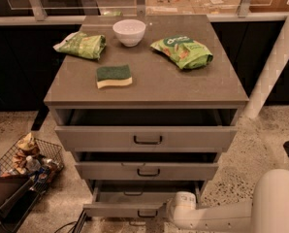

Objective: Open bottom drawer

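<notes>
Bottom drawer (116, 209) pulled partly out at the near foot of the cabinet (149, 89)

It sits lowest, under two wider drawers, its pale inside showing; the gripper (163, 211) reaches in from the right along the arm (217, 215), at the drawer front just right of the dark handle (146, 213); whether it grips cannot be told; on top lie a sponge (114, 75), a white bowl (129, 31) and two green bags.
</notes>
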Robot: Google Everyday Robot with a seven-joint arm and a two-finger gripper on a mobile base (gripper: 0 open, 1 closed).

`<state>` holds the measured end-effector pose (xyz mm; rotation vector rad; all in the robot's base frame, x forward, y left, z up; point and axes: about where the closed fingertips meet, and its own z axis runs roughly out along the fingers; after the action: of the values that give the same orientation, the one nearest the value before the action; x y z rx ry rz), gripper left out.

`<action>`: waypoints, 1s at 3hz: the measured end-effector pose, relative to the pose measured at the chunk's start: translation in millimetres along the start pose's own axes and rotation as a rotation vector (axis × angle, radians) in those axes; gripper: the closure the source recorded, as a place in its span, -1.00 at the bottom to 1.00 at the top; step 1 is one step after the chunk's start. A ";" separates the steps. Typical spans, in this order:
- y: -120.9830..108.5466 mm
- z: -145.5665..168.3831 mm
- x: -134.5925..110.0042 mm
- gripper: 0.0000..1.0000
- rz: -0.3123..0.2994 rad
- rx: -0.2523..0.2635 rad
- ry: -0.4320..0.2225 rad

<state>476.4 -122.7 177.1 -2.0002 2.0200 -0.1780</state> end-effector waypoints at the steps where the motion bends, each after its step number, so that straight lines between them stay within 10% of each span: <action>1: 17.2 -19.4 -2.4 1.00 0.008 -0.004 0.019; 3: 30.2 -34.2 -4.5 1.00 0.016 -0.010 0.038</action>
<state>437.6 -121.4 201.4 -2.0007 2.0633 -0.2045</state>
